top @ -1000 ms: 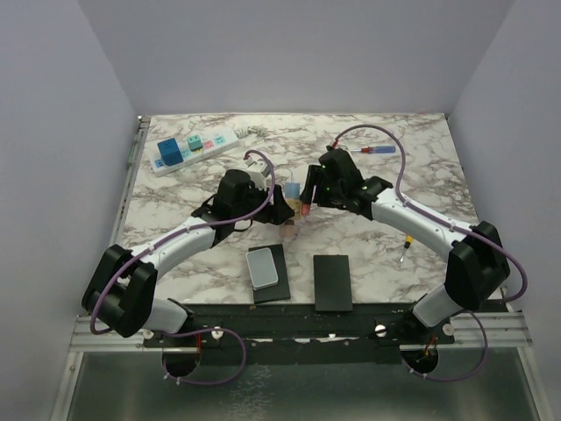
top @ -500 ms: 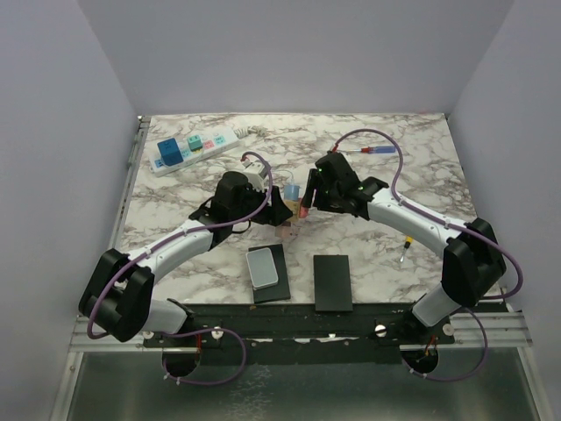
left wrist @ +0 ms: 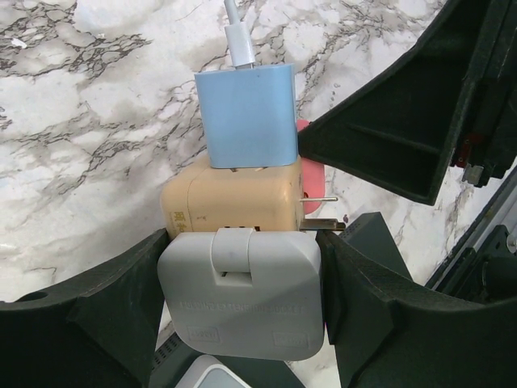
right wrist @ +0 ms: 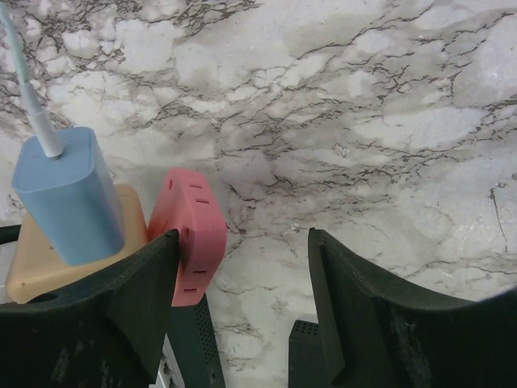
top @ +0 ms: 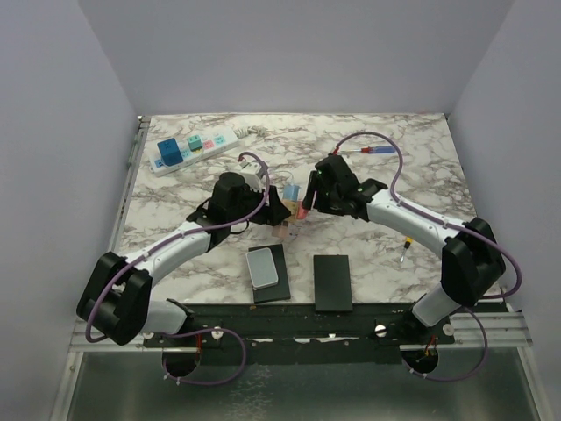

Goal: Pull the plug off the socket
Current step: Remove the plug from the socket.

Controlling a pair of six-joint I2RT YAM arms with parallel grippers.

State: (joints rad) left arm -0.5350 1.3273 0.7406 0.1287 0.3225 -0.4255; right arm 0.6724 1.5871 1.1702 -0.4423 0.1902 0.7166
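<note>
Socket, long white plastic power strip (top: 197, 145): far-left corner, blue block plug (top: 169, 151) seated. Left gripper (left wrist: 242, 283) pinches grey square adapter (left wrist: 242, 327) on tan cube block (left wrist: 234, 202); right gripper (right wrist: 242, 250) spread beside pink plastic plug (right wrist: 198, 234). No plug off yet.

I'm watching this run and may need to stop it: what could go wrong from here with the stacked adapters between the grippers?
The left gripper is shut on the grey adapter, not the tan cube; a pull on the pink plug might split grey from tan instead.
The open right gripper has the pink plug at one finger's edge, off centre; closing could pinch a corner and slip.
</note>
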